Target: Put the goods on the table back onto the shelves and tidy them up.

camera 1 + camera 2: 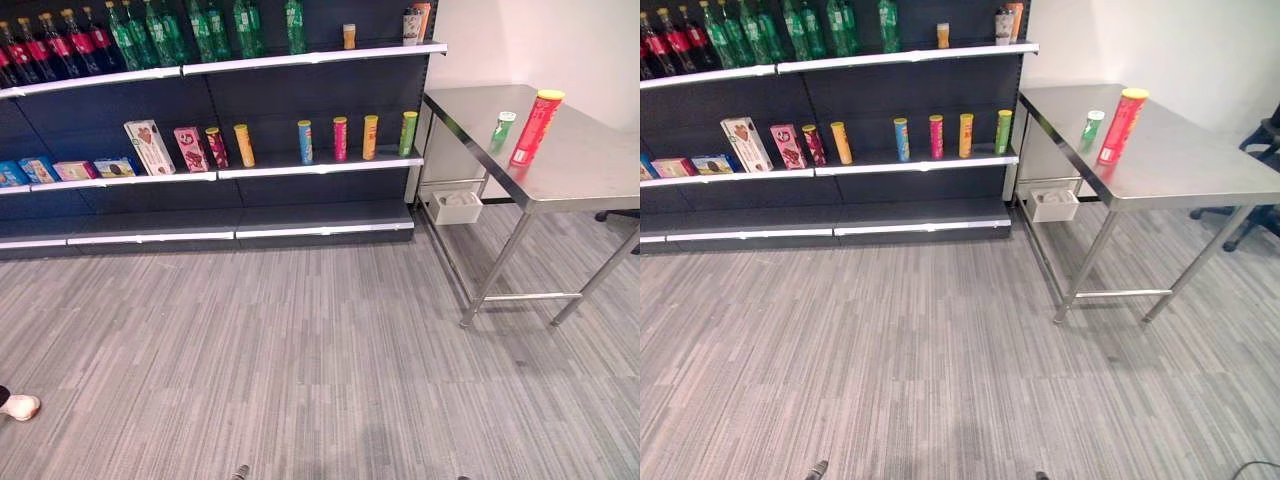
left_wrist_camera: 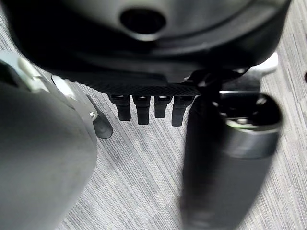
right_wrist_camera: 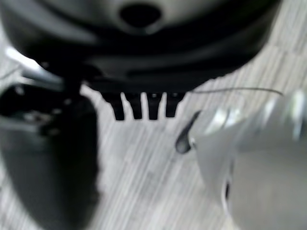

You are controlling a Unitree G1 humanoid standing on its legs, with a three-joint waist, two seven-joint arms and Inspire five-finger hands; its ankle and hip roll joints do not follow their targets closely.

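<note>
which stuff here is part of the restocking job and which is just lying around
Job:
- tall red can on the steel table
- small green can beside it
- shelves, where they go
- left robot hand and right robot hand, both open

Just there:
- white box under the table
- a person's shoe

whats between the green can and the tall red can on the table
Nothing: in the left eye view a bare strip of steel table separates the small green can from the tall red can, which stand apart.

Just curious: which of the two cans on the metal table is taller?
The red can with the yellow lid; the green can beside it, nearer the shelves, is much shorter.
</note>
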